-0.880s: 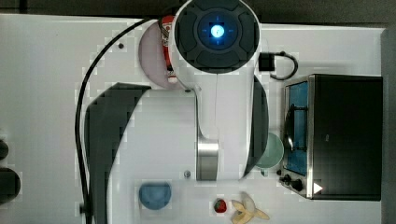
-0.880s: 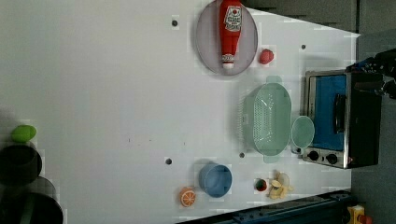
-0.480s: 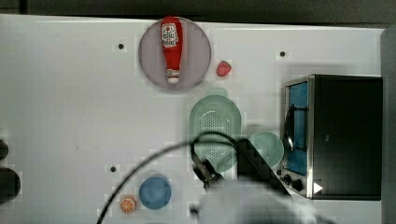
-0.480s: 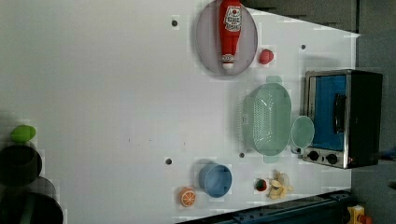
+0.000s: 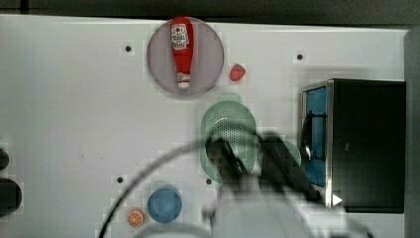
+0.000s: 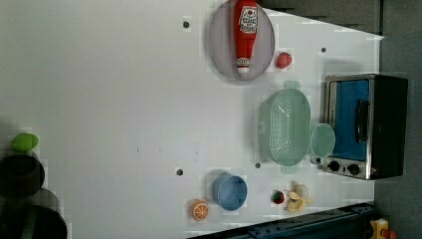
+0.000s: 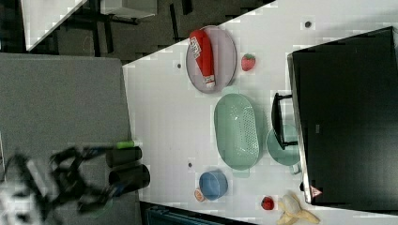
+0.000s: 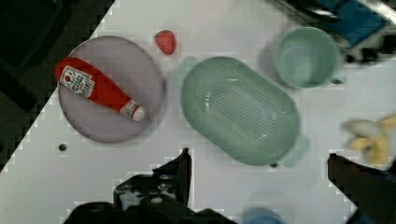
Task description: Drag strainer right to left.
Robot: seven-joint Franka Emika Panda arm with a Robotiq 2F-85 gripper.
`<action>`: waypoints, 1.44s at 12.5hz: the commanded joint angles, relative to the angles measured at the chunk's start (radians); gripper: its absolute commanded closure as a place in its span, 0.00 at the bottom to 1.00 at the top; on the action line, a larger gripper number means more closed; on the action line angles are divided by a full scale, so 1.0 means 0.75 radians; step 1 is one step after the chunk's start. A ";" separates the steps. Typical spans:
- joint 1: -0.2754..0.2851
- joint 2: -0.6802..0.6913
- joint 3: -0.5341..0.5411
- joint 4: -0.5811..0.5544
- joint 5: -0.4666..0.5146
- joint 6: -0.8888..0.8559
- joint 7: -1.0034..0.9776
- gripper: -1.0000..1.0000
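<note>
The strainer (image 6: 286, 127) is a pale mint-green oval colander with a perforated centre. It lies on the white table between the grey plate and the toaster oven, also seen as strainer (image 5: 228, 126), strainer (image 7: 237, 131) and strainer (image 8: 240, 109). My gripper (image 5: 250, 159) hovers blurred over the strainer's end nearest the top view's bottom edge. In the wrist view the gripper (image 8: 268, 179) is open, its dark fingers (image 8: 181, 169) wide apart with nothing between them, a short way off the strainer's rim.
A mint-green mug (image 6: 322, 141) stands between strainer and toaster oven (image 6: 366, 124). A ketchup bottle (image 6: 245, 30) lies on the grey plate (image 6: 219, 50), with a strawberry (image 6: 283, 59) beside it. Blue bowl (image 6: 231, 191), orange (image 6: 200, 210) and banana (image 6: 298, 194) sit near the table edge.
The arm has swept out of the top view's centre down to its bottom edge, and the fingers have spread wider. The strainer has stayed in place.
</note>
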 commanded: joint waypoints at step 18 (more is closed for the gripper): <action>0.022 1.109 0.113 -0.393 -0.009 1.248 0.888 0.00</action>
